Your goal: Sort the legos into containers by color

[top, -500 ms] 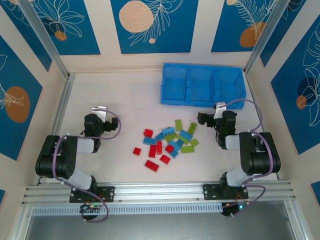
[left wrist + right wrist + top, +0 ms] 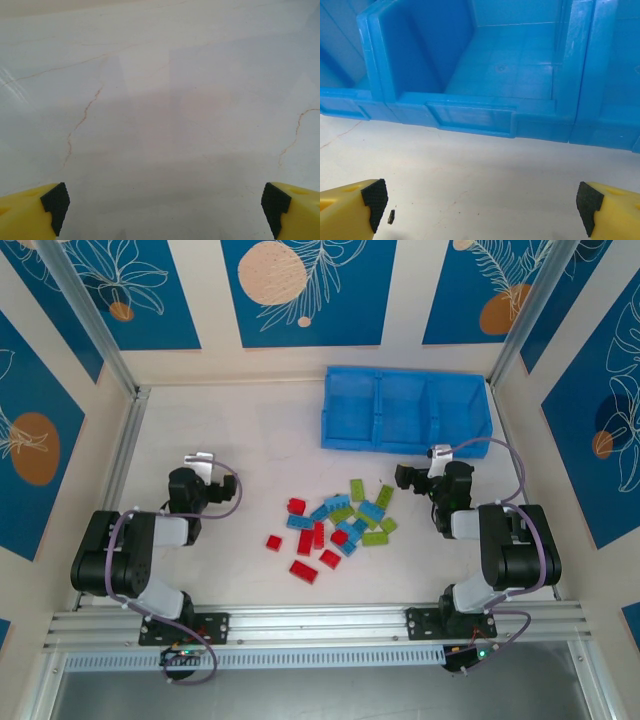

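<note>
Low over tabletop (image 2: 160, 100) | left arm (image 2: 125, 555) folded, left gripper (image 2: 165, 205) spread | right arm (image 2: 510, 550) folded, right gripper (image 2: 482, 200) spread

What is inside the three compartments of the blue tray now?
Nothing is visible in the blue tray; the compartment floor facing the right wrist camera is bare. Its near walls hide part of each floor.

Holds the left arm (image 2: 128, 552) and the right arm (image 2: 512, 548) folded back on themselves, elbows low near the bases, wrists reaching forward. Carries the left gripper (image 2: 164, 209) spread wide, yellow fingers (image 2: 25, 215) with black pads (image 2: 54, 204) far to either side, nothing between. Carries the right gripper (image 2: 482, 202) just as wide apart, likewise empty.
</note>
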